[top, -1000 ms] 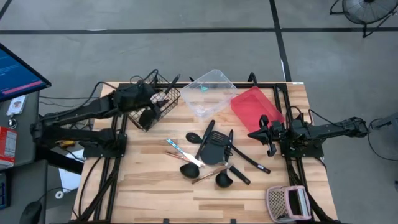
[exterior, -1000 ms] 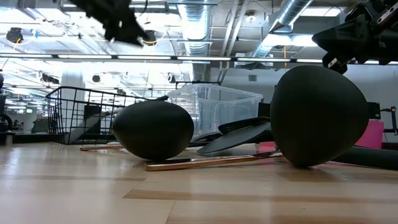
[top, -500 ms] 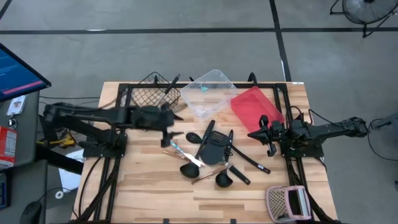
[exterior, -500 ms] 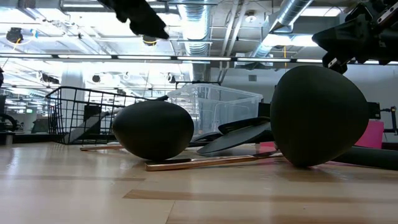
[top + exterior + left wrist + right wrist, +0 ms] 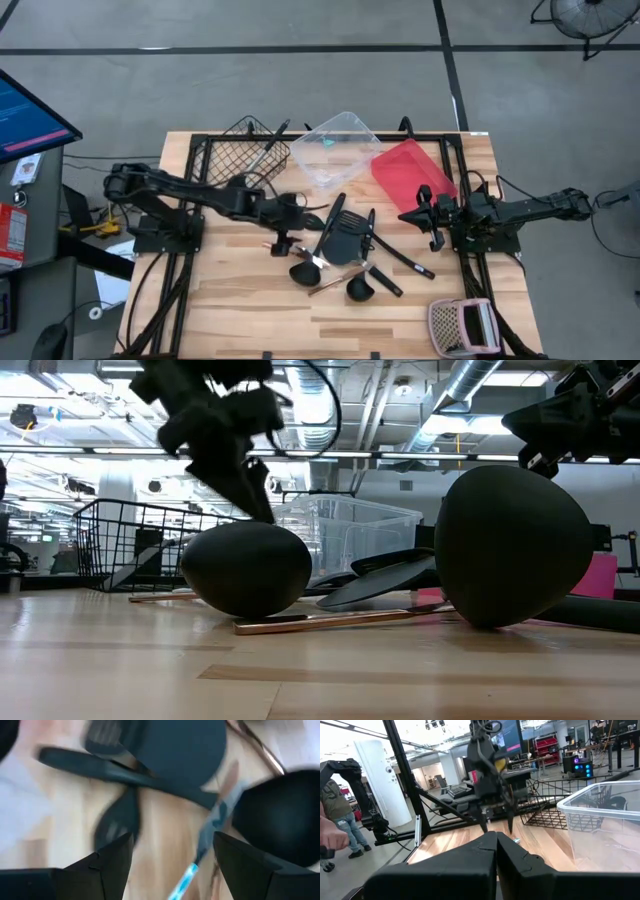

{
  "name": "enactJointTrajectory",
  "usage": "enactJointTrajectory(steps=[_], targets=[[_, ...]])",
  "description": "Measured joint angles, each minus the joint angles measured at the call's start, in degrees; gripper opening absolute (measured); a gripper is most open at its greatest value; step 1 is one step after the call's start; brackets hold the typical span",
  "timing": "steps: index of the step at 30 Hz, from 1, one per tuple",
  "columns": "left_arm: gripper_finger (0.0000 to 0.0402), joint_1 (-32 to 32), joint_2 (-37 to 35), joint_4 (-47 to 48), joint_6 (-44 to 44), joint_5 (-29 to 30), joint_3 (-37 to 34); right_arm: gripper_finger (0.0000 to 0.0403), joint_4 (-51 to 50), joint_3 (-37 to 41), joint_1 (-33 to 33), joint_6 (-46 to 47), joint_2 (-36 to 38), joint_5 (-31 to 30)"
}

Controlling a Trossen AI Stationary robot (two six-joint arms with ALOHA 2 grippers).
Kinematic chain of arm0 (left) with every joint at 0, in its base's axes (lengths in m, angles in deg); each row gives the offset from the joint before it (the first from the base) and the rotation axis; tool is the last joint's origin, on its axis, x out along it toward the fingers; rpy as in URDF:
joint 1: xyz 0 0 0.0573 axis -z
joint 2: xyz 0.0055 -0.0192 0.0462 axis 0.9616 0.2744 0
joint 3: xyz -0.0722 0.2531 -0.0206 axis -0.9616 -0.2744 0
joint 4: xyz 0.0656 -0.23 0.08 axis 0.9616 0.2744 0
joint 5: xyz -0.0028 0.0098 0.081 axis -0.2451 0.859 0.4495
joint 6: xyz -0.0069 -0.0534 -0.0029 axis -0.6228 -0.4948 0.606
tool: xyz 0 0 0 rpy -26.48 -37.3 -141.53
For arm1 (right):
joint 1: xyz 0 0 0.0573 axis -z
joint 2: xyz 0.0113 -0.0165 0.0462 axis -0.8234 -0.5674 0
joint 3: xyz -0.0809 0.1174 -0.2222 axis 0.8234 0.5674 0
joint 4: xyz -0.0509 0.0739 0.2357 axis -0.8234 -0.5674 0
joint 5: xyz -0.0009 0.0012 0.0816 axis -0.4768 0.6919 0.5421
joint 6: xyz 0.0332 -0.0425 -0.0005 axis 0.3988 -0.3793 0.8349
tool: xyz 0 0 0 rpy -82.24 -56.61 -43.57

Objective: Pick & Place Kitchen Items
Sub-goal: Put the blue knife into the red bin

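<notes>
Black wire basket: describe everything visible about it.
The black wire basket is an open-topped box of thin dark wire in a grid mesh, see-through on every side. It stands upright on the wooden table at the far left corner, beside the clear tub. One utensil with a silvery blade lies inside, its dark handle sticking out over the rim. In the low view its mesh wall shows behind a black ladle bowl. No gripper touches it.

Both arms are matte black, built of slim tubular links joined by bulkier rounded joints, with thin black cables looping alongside. The left gripper has two broad, flat, dark fingers with angled edges. The right gripper is equally black and blocky.
</notes>
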Motion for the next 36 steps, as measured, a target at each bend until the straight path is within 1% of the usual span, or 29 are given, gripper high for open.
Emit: enactJointTrajectory(steps=[3, 10, 19, 29, 33, 36], targets=[[0.0259, 0.0, 1.66, -0.18, 0.64, -1.91, -1.16, 0.0, 0.0, 0.0, 0.0, 0.0, 0.0, 0.0], [0.0259, 0.0, 2.33, -1.83, 3.47, -2.1, -5.34, 0.0, 0.0, 0.0, -0.02, 0.0, 0.0, 0.0], [0.0259, -0.44, 2.33, -9.54, 3.76, -2.18, -11.05, 0.0, 0.0, 0.02, 0.0, 0.0, 0.0, 0.0], [0.0258, -1.69, 2.82, -10.62, 3.78, -2.69, -13.28, 0.0, 0.04, 0.0, -0.02, 0.0, 0.0, 0.0], [0.024, -2.72, 3.37, -10.83, 3.83, -3.2, -13.48, 0.0, 0.04, 0.01, 0.0, 0.0, -0.01, 0.0], [0.0213, -3.22, 4.08, -11.48, 4.6, -4.42, -13.88, 0.0, 0.13, 0.0, -0.01, 0.0, 0.0, 0.0]])
